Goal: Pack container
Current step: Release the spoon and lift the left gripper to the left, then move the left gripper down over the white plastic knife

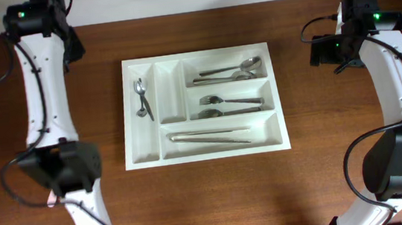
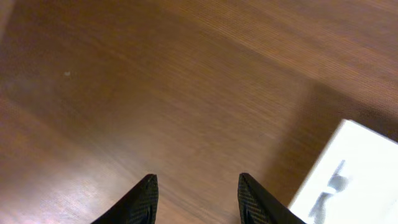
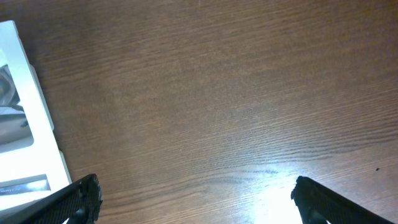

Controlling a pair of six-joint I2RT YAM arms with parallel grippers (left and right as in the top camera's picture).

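The container (image 1: 207, 155), a large white tray, lies in the middle of the brown table. Two small spoons lie in its left narrow compartment. Spoons (image 1: 232, 70), forks (image 1: 224, 106) and long knives (image 1: 211, 136) fill the three long ones. My left gripper (image 2: 196, 183) hovers over bare wood left of the tray, partly open with nothing between its fingers. A corner of the container (image 2: 367, 155) shows at the lower right of the left wrist view. My right gripper (image 3: 196, 190) stands wide open and empty over bare wood, with the container's edge (image 3: 36, 99) to its left.
The left arm (image 1: 43, 91) runs down the table's left side. The right arm (image 1: 395, 69) curves along the right side. The table's far edge meets a white wall at the top of the overhead view.
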